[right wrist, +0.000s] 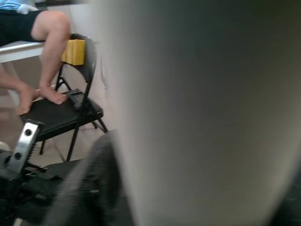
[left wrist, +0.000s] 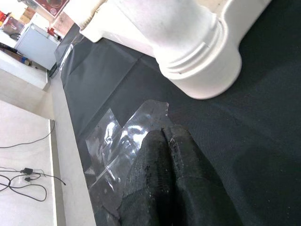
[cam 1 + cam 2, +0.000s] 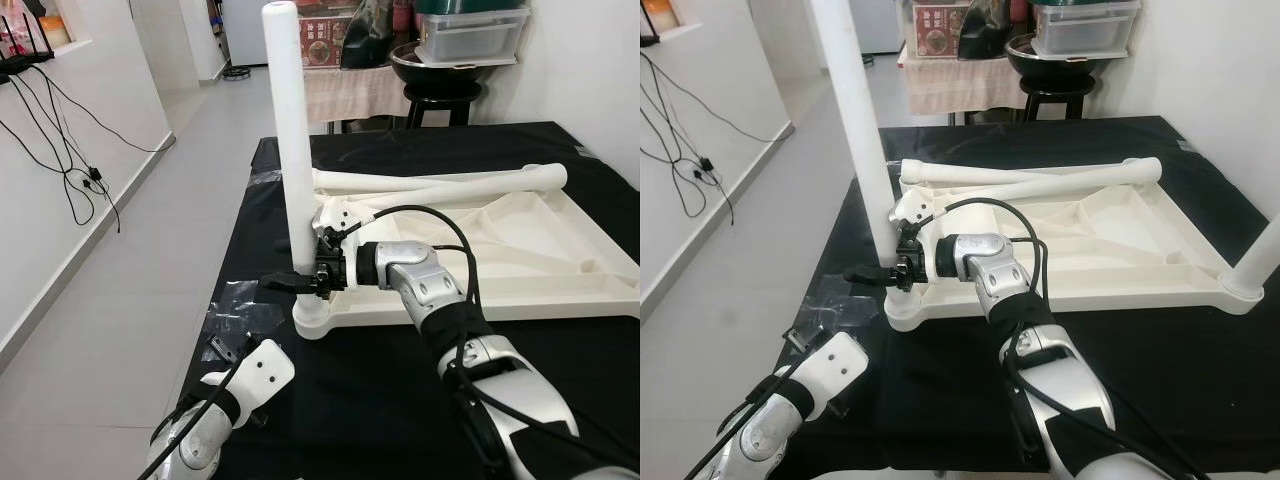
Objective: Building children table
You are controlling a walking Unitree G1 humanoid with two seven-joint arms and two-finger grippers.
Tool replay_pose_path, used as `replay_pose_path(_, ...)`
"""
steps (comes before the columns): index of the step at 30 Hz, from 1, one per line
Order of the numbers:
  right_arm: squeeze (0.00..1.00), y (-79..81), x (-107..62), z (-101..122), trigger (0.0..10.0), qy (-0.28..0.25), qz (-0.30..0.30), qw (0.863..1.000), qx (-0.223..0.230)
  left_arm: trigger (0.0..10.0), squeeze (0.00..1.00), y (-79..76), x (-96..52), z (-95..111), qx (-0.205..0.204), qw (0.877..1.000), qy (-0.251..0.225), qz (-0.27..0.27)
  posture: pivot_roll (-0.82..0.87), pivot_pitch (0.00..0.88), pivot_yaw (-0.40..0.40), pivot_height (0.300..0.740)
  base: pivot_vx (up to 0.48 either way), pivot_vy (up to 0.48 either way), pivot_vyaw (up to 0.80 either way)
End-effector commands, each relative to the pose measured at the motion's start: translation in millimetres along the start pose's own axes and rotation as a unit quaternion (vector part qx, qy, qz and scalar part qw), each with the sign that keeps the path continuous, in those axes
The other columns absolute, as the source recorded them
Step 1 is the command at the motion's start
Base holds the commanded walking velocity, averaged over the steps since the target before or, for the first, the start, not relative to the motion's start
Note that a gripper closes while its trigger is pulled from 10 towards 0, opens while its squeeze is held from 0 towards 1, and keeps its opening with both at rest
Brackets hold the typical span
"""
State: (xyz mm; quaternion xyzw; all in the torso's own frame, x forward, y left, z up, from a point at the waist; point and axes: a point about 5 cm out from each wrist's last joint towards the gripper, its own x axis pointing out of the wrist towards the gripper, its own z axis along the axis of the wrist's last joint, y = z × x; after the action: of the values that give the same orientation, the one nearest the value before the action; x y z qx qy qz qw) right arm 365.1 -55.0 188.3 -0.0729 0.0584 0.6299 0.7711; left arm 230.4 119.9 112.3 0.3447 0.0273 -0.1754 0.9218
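The right gripper [image 3: 300,281] clamps its black fingers on the base of an upright white table leg [image 3: 290,150], seated in the corner socket of the overturned white tabletop [image 3: 540,250]. Two loose legs [image 3: 440,180] lie across the tabletop's far edge. The tabletop rests on a black sheet [image 3: 400,400] covering the work table. The left gripper [image 2: 167,155], fingers pressed together, hovers over clear plastic wrap [image 2: 117,141] at the sheet's left edge.
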Motion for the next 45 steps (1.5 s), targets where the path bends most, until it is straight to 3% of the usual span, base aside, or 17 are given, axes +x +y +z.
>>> replay_pose_path(1,0.0,6.5,9.4,-2.5,0.0,0.001,0.04,0.999,0.018,10.0,0.0,-0.5,0.4,-2.6,0.004,1.0,0.006,0.001,-0.06,0.003,0.017,0.74,0.0,0.0,0.0)
replay_pose_path(11,0.0,-0.9,-9.9,-11.4,0.0,-0.009,-0.017,1.0,0.004,10.0,0.0,0.0,0.3,-1.0,0.004,1.0,0.005,0.002,-0.08,0.016,0.024,0.74,0.0,0.0,0.0)
replay_pose_path(15,0.0,5.1,-11.5,-32.3,0.0,-0.001,-0.113,0.993,0.033,10.0,0.0,1.4,-1.6,-1.3,0.004,1.0,0.004,0.002,-0.09,0.032,0.018,0.74,0.0,0.0,0.0)
replay_pose_path(16,0.0,10.6,-13.5,-48.1,0.0,-0.012,-0.288,0.954,0.087,10.0,0.0,2.5,-2.6,-1.3,0.004,1.0,0.004,0.002,-0.09,0.042,0.025,0.74,0.0,0.0,0.0)
replay_pose_path(17,0.0,10.6,-13.5,-48.1,0.0,-0.012,-0.288,0.954,0.087,10.0,0.0,2.5,-2.6,-1.3,0.004,1.0,0.004,0.002,-0.09,0.042,0.025,0.74,0.0,0.0,0.0)
replay_pose_path(18,0.0,23.5,-20.1,-58.3,0.0,-0.005,-0.397,0.912,0.105,10.0,0.0,3.9,-3.4,-2.2,0.004,1.0,0.004,0.002,-0.09,0.043,0.036,0.74,0.0,0.0,0.0)
replay_pose_path(19,0.0,23.5,-20.1,-58.3,0.0,-0.005,-0.397,0.912,0.105,10.0,0.0,3.9,-3.4,-2.2,0.004,1.0,0.004,0.002,-0.09,0.043,0.036,0.74,0.0,0.0,0.0)
replay_pose_path(20,0.0,31.4,-25.6,-60.4,0.0,0.001,-0.45,0.888,0.098,10.0,0.0,4.8,-3.6,-3.1,0.003,1.0,0.004,0.001,-0.1,0.041,0.039,0.74,0.0,0.0,0.0)
replay_pose_path(23,0.0,28.2,-31.0,-60.4,0.0,0.006,-0.475,0.876,0.083,10.0,0.0,5.0,-3.3,-3.3,0.003,1.0,0.004,0.001,-0.12,0.028,0.041,0.74,0.0,0.0,0.0)
replay_pose_path(29,0.0,14.1,-21.4,-51.3,0.0,0.011,-0.44,0.896,0.056,10.0,0.0,3.8,-2.6,-3.8,0.003,1.0,0.005,0.001,-0.1,0.024,0.031,0.74,0.0,0.0,0.0)
replay_pose_path(30,0.0,12.8,-19.6,-48.8,9.8,0.012,-0.434,0.899,0.051,10.0,0.0,3.7,-2.4,-3.9,0.004,1.0,0.006,0.001,-0.1,0.021,0.03,0.74,0.0,0.0,0.0)
replay_pose_path(32,0.0,12.8,-19.6,-48.8,9.8,0.012,-0.434,0.899,0.051,10.0,0.0,3.7,-2.4,-3.9,0.004,1.0,0.006,0.001,-0.1,0.021,0.03,0.74,0.0,0.0,0.0)
replay_pose_path(33,0.2,11.6,-18.9,-43.4,10.0,0.009,-0.423,0.905,0.046,10.0,0.0,3.4,-1.9,-3.8,0.004,1.0,0.006,0.001,-0.1,0.018,0.03,0.74,0.0,0.0,0.0)
replay_pose_path(34,1.0,7.6,-18.9,-36.7,10.0,0.002,-0.403,0.914,0.039,10.0,0.0,3.1,-1.2,-3.8,0.004,1.0,0.006,0.001,-0.1,0.014,0.03,0.74,0.0,0.0,0.0)
replay_pose_path(40,1.0,-6.9,-21.3,-11.0,10.0,-0.029,-0.34,0.94,0.013,10.0,0.0,2.5,0.8,-3.7,0.004,1.0,0.006,0.0,-0.1,0.008,0.028,0.74,0.0,0.0,0.0)
replay_pose_path(44,1.0,-7.1,-15.0,11.4,10.0,-0.044,-0.215,0.975,-0.027,10.0,0.0,2.5,3.3,-4.1,0.004,1.0,0.007,0.0,-0.1,0.002,0.027,0.74,0.0,0.0,0.0)
replay_pose_path(45,0.0,-6.7,-12.2,14.1,10.0,-0.043,-0.169,0.984,-0.033,10.0,0.0,2.6,4.1,-4.3,0.004,1.0,0.007,0.0,-0.09,0.0,0.027,0.74,0.0,0.0,0.0)
